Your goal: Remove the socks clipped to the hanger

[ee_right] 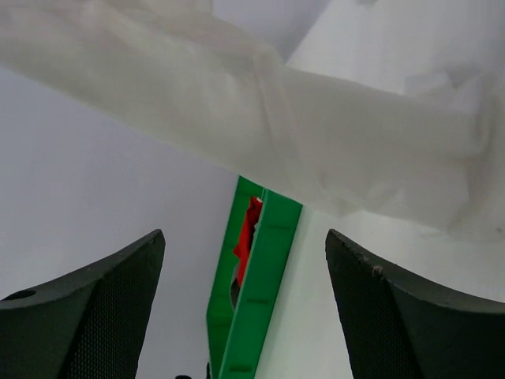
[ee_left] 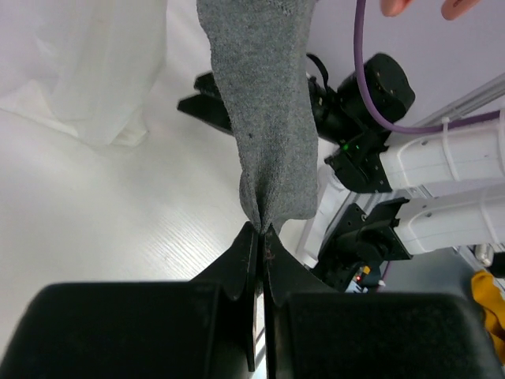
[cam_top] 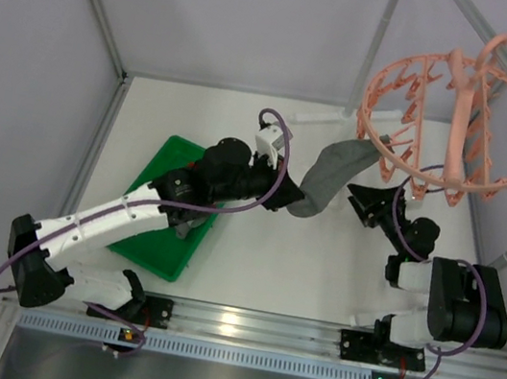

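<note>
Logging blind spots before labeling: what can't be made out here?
Whether a clip holds the grey sock on the hanger: too small in top view; cut off by left wrist view's top edge.
Green tray contents: left arm covers them from above; right wrist shows only a red sliver behind its wall.

A green tray lies on the white table.

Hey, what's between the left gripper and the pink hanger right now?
A grey sock stretches from the shut left gripper up to the hanger rim, plain in the top view; nothing else lies there.
</note>
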You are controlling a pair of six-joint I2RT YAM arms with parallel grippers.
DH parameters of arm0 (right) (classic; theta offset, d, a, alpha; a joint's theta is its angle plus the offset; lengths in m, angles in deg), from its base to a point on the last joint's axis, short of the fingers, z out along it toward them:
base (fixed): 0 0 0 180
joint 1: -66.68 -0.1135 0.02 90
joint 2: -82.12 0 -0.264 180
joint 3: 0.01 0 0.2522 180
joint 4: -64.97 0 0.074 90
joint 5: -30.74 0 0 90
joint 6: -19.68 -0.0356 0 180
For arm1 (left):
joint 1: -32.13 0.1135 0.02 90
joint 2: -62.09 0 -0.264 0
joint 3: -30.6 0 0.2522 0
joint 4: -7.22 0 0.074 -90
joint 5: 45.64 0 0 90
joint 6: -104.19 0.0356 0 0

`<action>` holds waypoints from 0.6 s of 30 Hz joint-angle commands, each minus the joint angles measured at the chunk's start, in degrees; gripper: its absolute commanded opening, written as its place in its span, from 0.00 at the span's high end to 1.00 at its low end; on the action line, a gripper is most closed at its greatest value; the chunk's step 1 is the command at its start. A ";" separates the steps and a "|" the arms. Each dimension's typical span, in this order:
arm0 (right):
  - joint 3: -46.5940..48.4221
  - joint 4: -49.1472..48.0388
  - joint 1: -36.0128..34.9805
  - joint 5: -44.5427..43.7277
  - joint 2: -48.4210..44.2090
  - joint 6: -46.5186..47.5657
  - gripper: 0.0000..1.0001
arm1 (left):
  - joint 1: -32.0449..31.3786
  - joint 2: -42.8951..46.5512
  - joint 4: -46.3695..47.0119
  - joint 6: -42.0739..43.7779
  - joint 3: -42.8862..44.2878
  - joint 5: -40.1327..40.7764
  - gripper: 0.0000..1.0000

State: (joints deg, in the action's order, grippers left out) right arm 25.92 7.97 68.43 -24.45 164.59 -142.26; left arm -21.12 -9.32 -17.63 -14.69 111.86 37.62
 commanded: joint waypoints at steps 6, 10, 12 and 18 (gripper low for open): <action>10.86 -27.15 2.63 0.52 5.32 -0.13 0.20 | 1.49 -1.97 0.37 -2.14 1.14 -7.85 1.00; 12.88 -27.15 3.42 1.40 4.62 -2.14 0.20 | 2.71 -2.15 0.37 -1.97 0.44 -7.94 1.00; 12.01 -27.06 3.43 0.79 5.06 -4.16 0.21 | 3.16 -2.67 0.37 -1.18 0.43 -6.54 1.00; 2.53 -27.15 2.46 1.22 4.98 -0.67 0.18 | 3.24 -5.66 0.37 -0.82 0.70 -5.38 1.00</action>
State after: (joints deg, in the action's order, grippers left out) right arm 32.41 5.02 71.01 -24.21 169.77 -145.28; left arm -18.00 -13.28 -17.77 -16.07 111.86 32.00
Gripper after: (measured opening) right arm 0.811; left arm 0.015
